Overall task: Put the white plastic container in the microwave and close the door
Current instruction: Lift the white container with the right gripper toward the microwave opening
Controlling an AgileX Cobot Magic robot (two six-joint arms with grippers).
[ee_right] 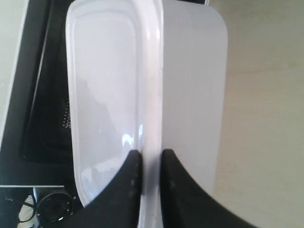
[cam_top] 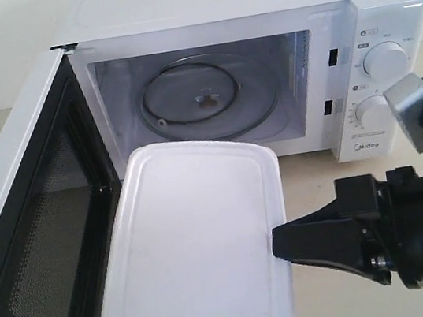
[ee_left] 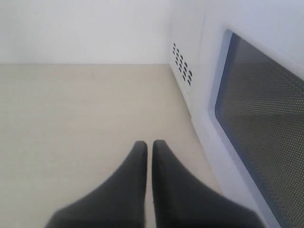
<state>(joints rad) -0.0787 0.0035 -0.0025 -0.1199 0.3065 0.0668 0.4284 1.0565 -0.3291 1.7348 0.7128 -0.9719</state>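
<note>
The white plastic container (cam_top: 201, 248) hangs in the air in front of the open microwave (cam_top: 261, 63), its flat lid facing up. My right gripper (cam_top: 282, 245) is shut on the container's right rim; in the right wrist view the two black fingertips (ee_right: 134, 161) pinch the rimmed lid edge of the container (ee_right: 109, 85). The door (cam_top: 33, 241) is swung wide open to the left, its black mesh inner face showing. The glass turntable (cam_top: 202, 96) inside is bare. My left gripper (ee_left: 149, 145) is shut on nothing, well above the tabletop beside the door's window (ee_left: 266, 137).
Two round dials (cam_top: 384, 61) sit on the microwave's right panel. The right arm's wrist camera (cam_top: 415, 108) stands in front of the lower dial. A light wooden tabletop (ee_left: 85, 114) runs under everything, with a plain wall behind.
</note>
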